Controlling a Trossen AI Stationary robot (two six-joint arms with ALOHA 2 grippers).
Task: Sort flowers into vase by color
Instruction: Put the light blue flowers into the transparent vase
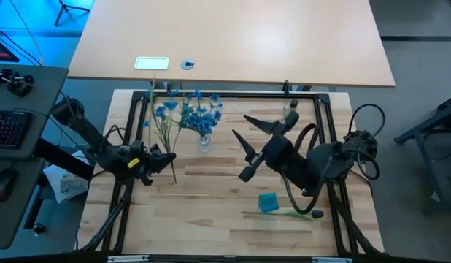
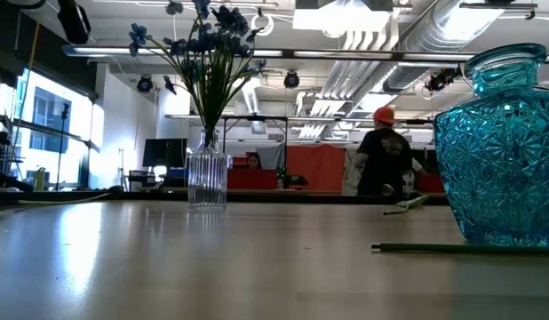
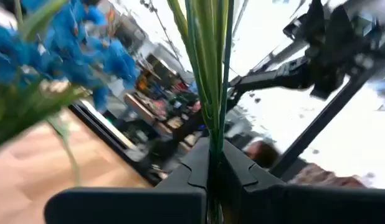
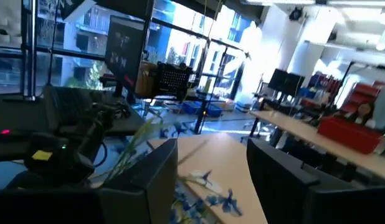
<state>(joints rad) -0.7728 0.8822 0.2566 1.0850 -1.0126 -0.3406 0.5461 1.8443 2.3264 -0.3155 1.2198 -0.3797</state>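
Note:
My left gripper (image 1: 167, 162) is at the table's left, shut on a blue flower (image 1: 161, 111) whose blossoms point toward the far edge. In the left wrist view its green stalks (image 3: 211, 81) rise from between the shut fingers. A clear glass vase (image 1: 203, 142) holds more blue flowers (image 2: 208, 36). My right gripper (image 1: 240, 126) hovers open right of that vase and touches nothing. A turquoise cut-glass vase (image 1: 268, 202) stands near the right. A dark-budded flower (image 1: 291, 213) lies flat on the table beside it, with its stalk (image 2: 461, 250) at the vase's foot. My left gripper pinches the blue flower's green stalks (image 3: 212, 134) between its two fingers, low on the stalks. A short end (image 1: 172, 175) sticks out behind the fingers. The fingers lie across the stalks, coming from the table's left. The blossoms reach beyond the gripper toward the far edge.
A black metal frame (image 1: 233, 93) borders the table's far and side edges. A pale leafy piece (image 1: 290, 113) lies at the far right by the frame. Bare wood shows between the two vases. People and desks (image 2: 381, 160) are in the room behind.

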